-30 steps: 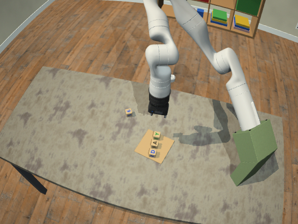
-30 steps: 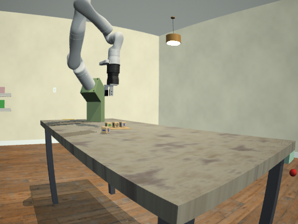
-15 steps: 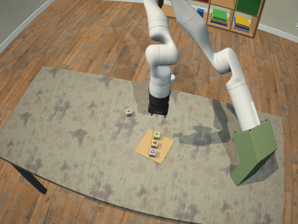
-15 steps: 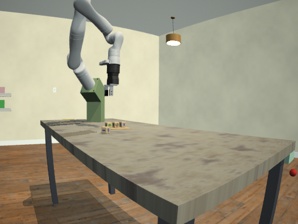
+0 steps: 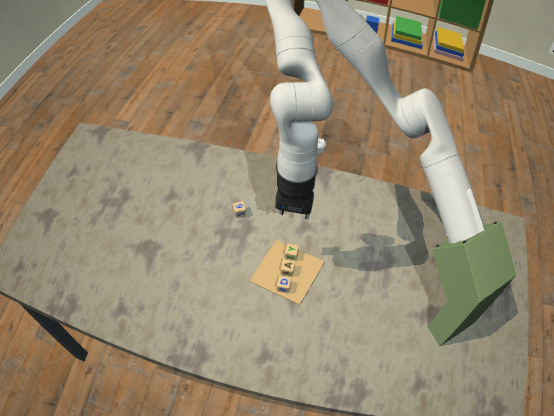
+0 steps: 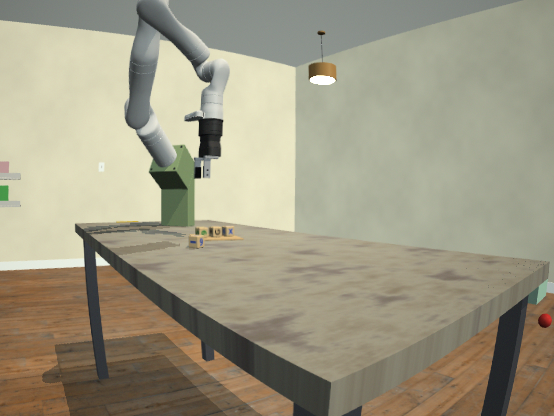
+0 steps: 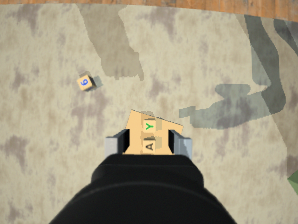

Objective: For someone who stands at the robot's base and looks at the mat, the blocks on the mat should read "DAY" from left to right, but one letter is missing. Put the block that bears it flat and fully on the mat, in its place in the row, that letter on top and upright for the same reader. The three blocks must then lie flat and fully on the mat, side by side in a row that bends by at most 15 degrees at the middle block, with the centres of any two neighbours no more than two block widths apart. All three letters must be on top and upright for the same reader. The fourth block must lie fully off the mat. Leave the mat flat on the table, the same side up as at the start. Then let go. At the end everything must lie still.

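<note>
A tan mat point(image 5: 279, 270) lies on the table. Three wooden blocks stand on it in a row: D point(image 5: 284, 283), A point(image 5: 288, 266) and Y point(image 5: 291, 249), letters on top. In the wrist view I see the Y block point(image 7: 149, 126) and the A block point(image 7: 149, 145); the D block is hidden by the gripper body. A fourth block marked 6 point(image 5: 239, 207) lies on the table off the mat, also in the wrist view point(image 7: 85, 82). My gripper point(image 5: 294, 214) point(image 6: 206, 172) hangs high above the table, open and empty, over the row point(image 7: 148, 145).
The green robot base point(image 5: 472, 280) stands at the table's right side. A shelf unit point(image 5: 425, 25) with coloured items is on the floor behind the table. The row also shows in the side view point(image 6: 215, 231), with the 6 block point(image 6: 196, 241) in front of it.
</note>
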